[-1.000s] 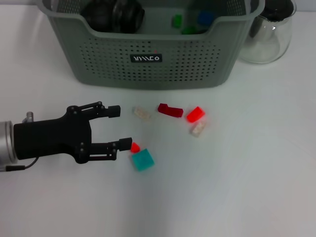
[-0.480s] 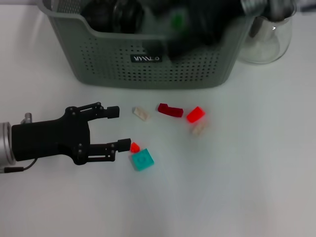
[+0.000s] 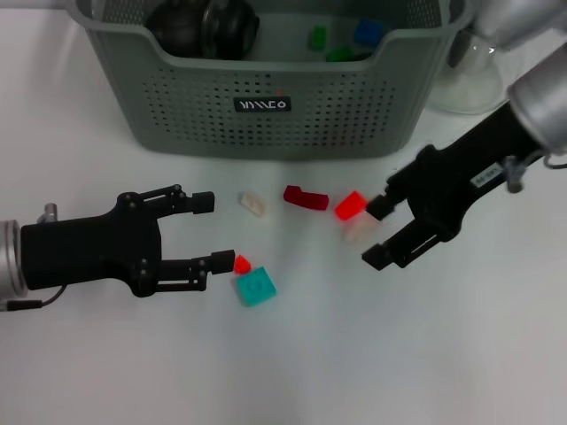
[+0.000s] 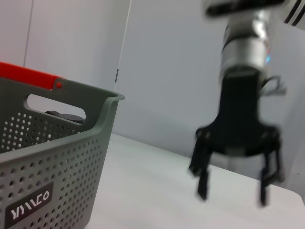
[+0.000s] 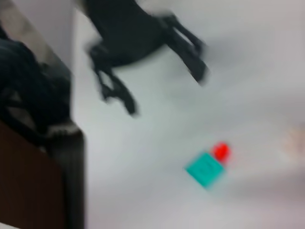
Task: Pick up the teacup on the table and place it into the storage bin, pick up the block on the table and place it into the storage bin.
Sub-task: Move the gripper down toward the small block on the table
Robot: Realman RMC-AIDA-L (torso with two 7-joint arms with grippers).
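I am seeing the storage bin [image 3: 266, 88] standing at the far edge of the white surface [image 3: 425, 354], a dark teacup-like object [image 3: 204, 27] already lying inside it with green and blue pieces, and a glass carafe [image 3: 469, 75] just beside its right end. Near the bin's front wall the loose blocks are lying scattered: a cream one [image 3: 253, 204], a dark red one [image 3: 306, 197], a bright red one [image 3: 351, 204], a pale one [image 3: 356, 232], a small red piece [image 3: 241, 264] and a teal block [image 3: 256, 288]. Wide bare room is lying in front. My left gripper [image 3: 214, 232] is hovering with jaws wide, lower tip just beside the small red piece, holding nothing. My right gripper [image 3: 376, 232] is hanging over the pale block, jaws spread wide and empty.
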